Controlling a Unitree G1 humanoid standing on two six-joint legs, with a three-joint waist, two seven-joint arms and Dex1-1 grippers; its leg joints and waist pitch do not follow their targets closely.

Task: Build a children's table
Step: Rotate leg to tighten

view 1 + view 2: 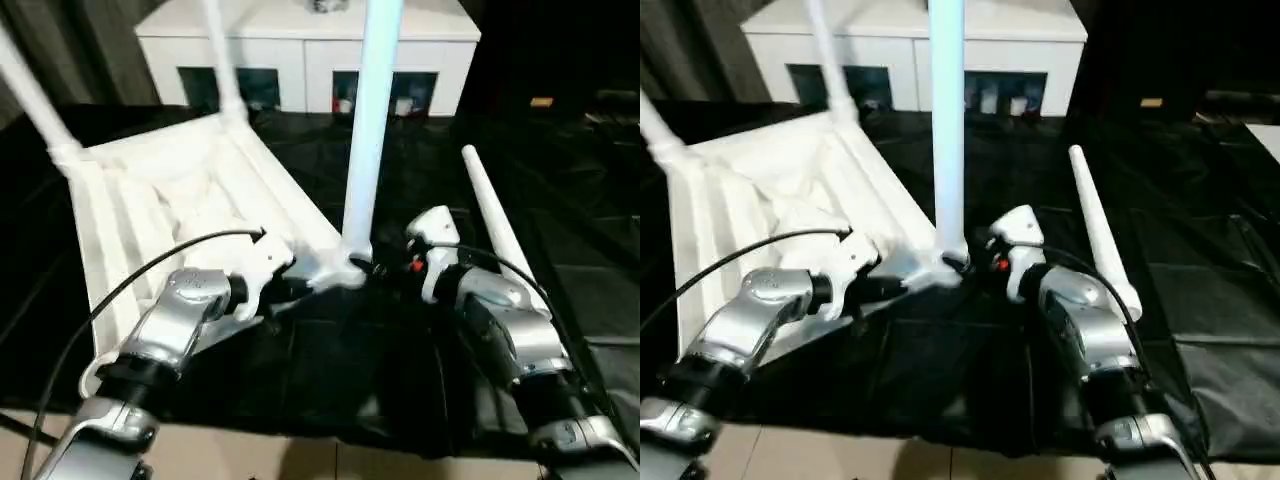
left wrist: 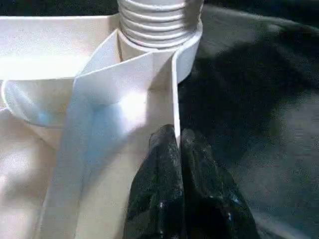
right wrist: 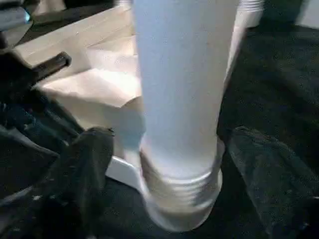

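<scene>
The white tabletop lies upside down on the black cloth, ribs up. An upright leg stands in its near corner socket, with thread rings showing above the socket. My right gripper is open around the base of this leg, a finger on each side and apart from it. My left gripper is shut on the tabletop's thin rim wall right beside that socket. Two more legs rise from the far corners. A loose leg lies on the cloth to the right.
A white cabinet with dark glass doors stands behind the table. The black cloth covers the floor, and its front edge meets bare light floor near my arms. The loose leg lies close along my right forearm.
</scene>
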